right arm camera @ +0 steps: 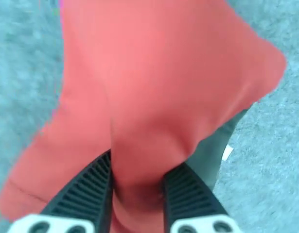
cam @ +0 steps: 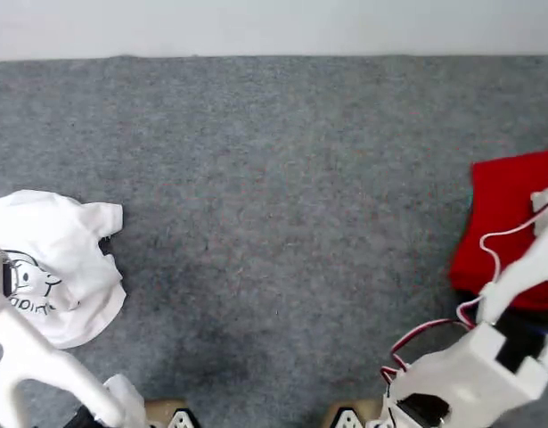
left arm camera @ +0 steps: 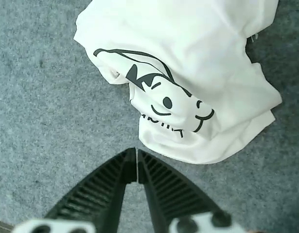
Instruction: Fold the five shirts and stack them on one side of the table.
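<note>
A crumpled white shirt (cam: 55, 259) with a black cartoon print lies at the table's left edge. My left gripper (left arm camera: 137, 165) hovers just short of the white shirt (left arm camera: 188, 87), its fingers shut with nothing between them. At the right edge lies a red shirt (cam: 510, 223). In the right wrist view my right gripper (right arm camera: 137, 167) is shut on a raised fold of the red shirt (right arm camera: 159, 87). A grey-green garment (right arm camera: 210, 150) peeks out beneath the red one. The right arm (cam: 487, 357) stands at the lower right of the high view.
Grey felt (cam: 291, 196) covers the table, with a wide bare stretch between the two shirts. A pale wall (cam: 274, 27) runs along the far edge. The left arm (cam: 33, 357) rises from the lower left corner.
</note>
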Controlling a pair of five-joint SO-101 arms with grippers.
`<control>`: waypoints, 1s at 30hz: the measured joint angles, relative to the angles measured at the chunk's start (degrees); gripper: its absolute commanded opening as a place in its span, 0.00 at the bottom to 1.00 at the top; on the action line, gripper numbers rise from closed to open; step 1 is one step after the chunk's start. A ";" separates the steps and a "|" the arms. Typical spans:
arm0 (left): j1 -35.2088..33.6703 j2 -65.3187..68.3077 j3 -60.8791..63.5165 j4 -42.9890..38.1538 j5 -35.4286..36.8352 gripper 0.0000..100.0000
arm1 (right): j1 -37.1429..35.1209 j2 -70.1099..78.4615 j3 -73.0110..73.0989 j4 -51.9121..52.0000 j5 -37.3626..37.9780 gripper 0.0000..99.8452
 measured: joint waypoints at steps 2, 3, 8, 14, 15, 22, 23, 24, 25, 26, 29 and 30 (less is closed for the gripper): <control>0.00 0.00 0.00 0.00 0.00 0.02 | 0.62 1.41 0.00 -0.26 2.73 0.22; 0.00 0.00 0.00 0.00 0.00 0.02 | 0.70 1.76 0.00 -0.26 3.16 0.27; 0.00 0.00 0.00 0.00 0.00 0.02 | 1.23 1.49 -2.20 2.37 3.34 0.32; 0.00 0.00 0.00 0.00 0.00 0.02 | 0.26 -4.92 -4.75 9.23 3.34 0.10; 0.00 0.00 0.00 0.00 0.00 0.02 | -0.26 -5.27 -4.75 10.11 3.34 0.03; 0.00 0.00 0.00 0.00 0.00 0.02 | -3.60 -5.36 -2.90 13.71 3.43 0.01; 0.00 0.00 0.00 0.00 0.00 0.02 | -3.87 -5.36 -1.58 13.71 3.43 0.01; 0.00 0.00 0.00 0.00 0.00 0.02 | -4.31 -5.27 0.09 13.71 3.43 0.01; 0.00 0.00 0.00 0.00 0.00 0.02 | -4.92 -5.27 2.20 13.71 3.43 0.01; 0.00 0.00 0.00 0.00 0.00 0.02 | -5.54 -5.10 4.57 13.71 3.43 0.01; 0.00 0.00 0.00 0.00 0.00 0.02 | -7.65 -2.73 12.48 13.71 3.34 0.01; 0.00 0.00 0.00 0.00 0.00 0.02 | -8.18 -1.67 14.95 13.54 3.34 0.01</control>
